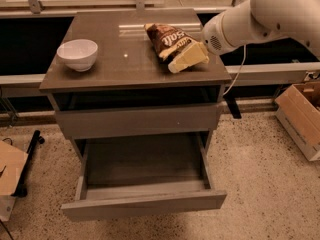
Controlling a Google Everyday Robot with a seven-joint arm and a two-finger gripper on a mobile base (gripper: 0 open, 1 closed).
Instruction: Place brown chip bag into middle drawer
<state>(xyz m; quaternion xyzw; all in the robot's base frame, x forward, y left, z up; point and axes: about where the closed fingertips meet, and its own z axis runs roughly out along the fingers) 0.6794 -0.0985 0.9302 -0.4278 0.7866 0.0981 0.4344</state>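
The cream-coloured gripper (182,62) on the white arm sits low over the grey-brown cabinet top (115,71), near the crumpled dark-brown foil chip bag (167,38) that lies just behind it. Whether it is clamped on the bag cannot be told. Below the gripper, the wide shallow grey-brown middle drawer (145,204) stands pulled open. A round white bowl (77,54) sits well apart from it.

grey-brown cabinet top (125,69) carries white bowl (77,54) left, brown chip bag (169,38) right; gripper (184,60) near the bag.

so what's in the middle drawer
Middle drawer shows only bare grey floor; its dark rear is unclear. Brown chip bag lies on the cabinet top, gripper near it.
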